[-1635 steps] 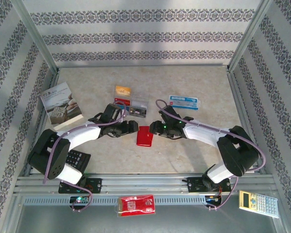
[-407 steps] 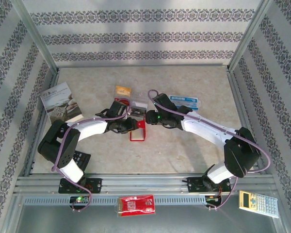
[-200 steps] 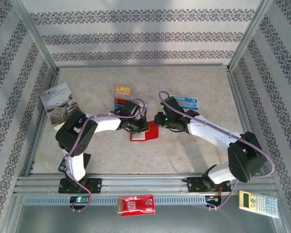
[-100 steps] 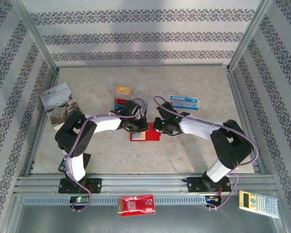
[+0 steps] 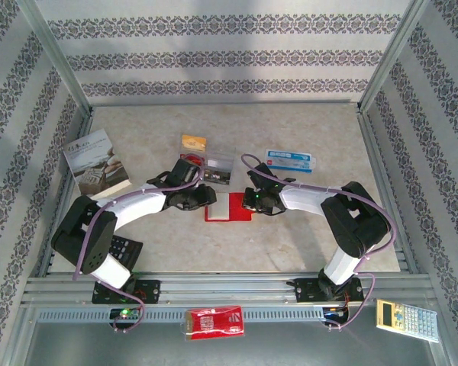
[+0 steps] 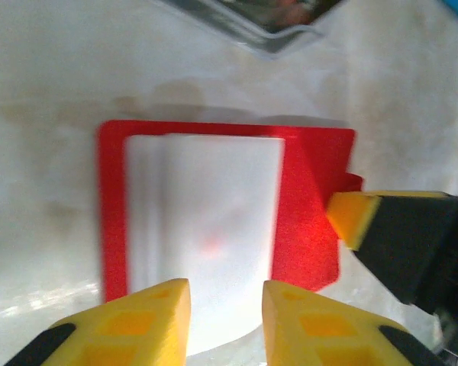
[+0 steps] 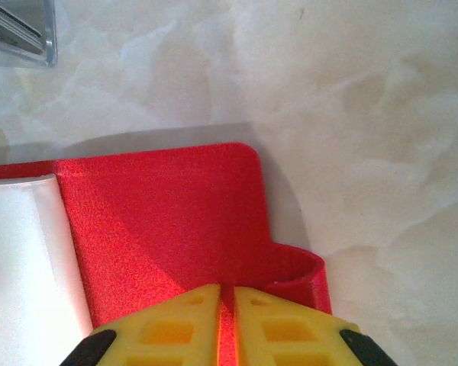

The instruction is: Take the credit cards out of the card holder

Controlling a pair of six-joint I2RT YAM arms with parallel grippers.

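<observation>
The red card holder (image 5: 229,207) lies open and flat on the table, its pale pockets (image 6: 206,221) facing up and washed out by glare. I cannot make out any card inside them. My left gripper (image 6: 225,320) hovers open over the near edge of the pockets, holding nothing. My right gripper (image 7: 227,320) is shut on the holder's right red flap (image 7: 175,229), and its fingertip (image 6: 351,217) also shows in the left wrist view. An orange-yellow credit card (image 5: 194,142) lies on the table behind the holder.
A clear plastic case (image 5: 220,164) and a red-and-blue card (image 5: 189,158) sit just behind the holder. A blue-and-white packet (image 5: 290,160) is at back right and a booklet (image 5: 98,164) at left. A red packet (image 5: 214,322) and a calculator (image 5: 406,319) rest by the front rail.
My left gripper is reopening and has drawn back slightly to the left. The right gripper has closed on the flap, and the holder now lies opened flat.
</observation>
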